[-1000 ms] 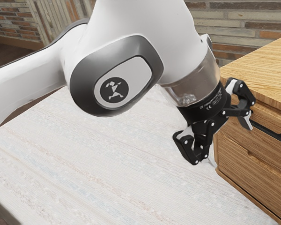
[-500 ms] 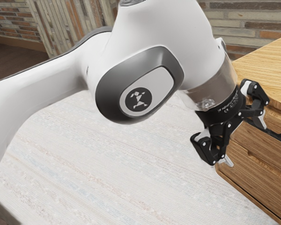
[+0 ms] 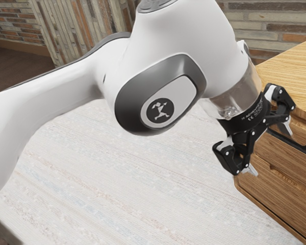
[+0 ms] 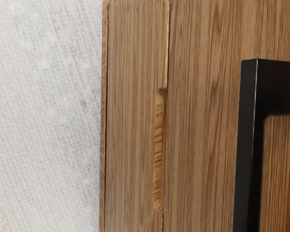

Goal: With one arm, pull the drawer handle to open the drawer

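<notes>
Jaws spread wide beside the drawer handle (image 3: 296, 143), I judge this the approach; next I must straddle its bar and clamp.

The drawer (image 4: 208, 96) is grained brown wood, its handle (image 4: 245, 145) black.

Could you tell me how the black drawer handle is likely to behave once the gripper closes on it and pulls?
The drawer handle looks like a stiff, square-edged bar, so it probably will not flex. Its smooth black faces may be slippery for the open gripper. Fixed to the wooden drawer front, it should move only with the drawer.
</notes>
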